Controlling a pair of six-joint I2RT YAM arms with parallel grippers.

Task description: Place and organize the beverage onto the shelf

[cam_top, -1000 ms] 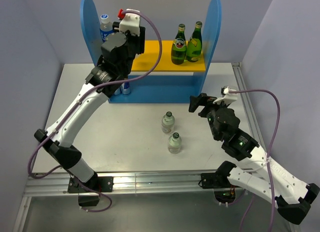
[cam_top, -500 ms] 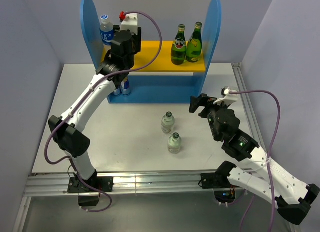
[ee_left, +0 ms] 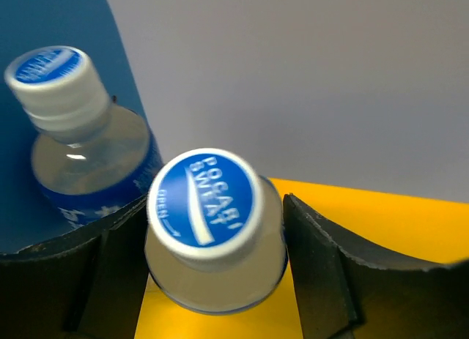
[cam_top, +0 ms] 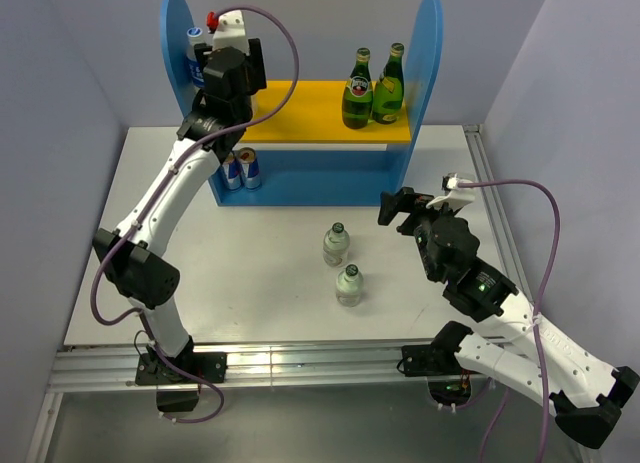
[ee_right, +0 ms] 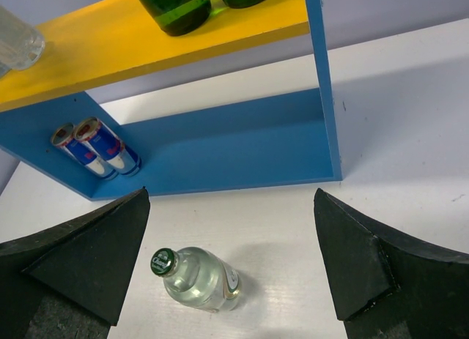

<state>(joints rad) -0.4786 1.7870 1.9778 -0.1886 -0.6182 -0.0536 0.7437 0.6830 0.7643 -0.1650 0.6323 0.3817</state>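
Observation:
The shelf (cam_top: 300, 126) stands at the back, with blue side panels and a yellow upper board (ee_left: 381, 222). My left gripper (cam_top: 222, 71) is at the board's left end, opening around a white-capped Pocari Sweat bottle (ee_left: 212, 236) that stands on the board. A second Pocari bottle (ee_left: 80, 141) stands beside it against the left panel (cam_top: 176, 43). My right gripper (cam_top: 402, 207) is open and empty over the table. Two clear green-capped bottles (cam_top: 336, 245) (cam_top: 348, 285) stand on the table; one shows in the right wrist view (ee_right: 196, 280).
Two green glass bottles (cam_top: 357, 88) (cam_top: 389, 83) stand at the right end of the upper board. Two Red Bull cans (cam_top: 240, 168) stand on the lower level at the left; they also show in the right wrist view (ee_right: 95, 147). Walls close in both sides.
My left gripper has moved left along the upper board with the Pocari bottle, up next to the other Pocari bottle by the left panel. The right arm has not moved.

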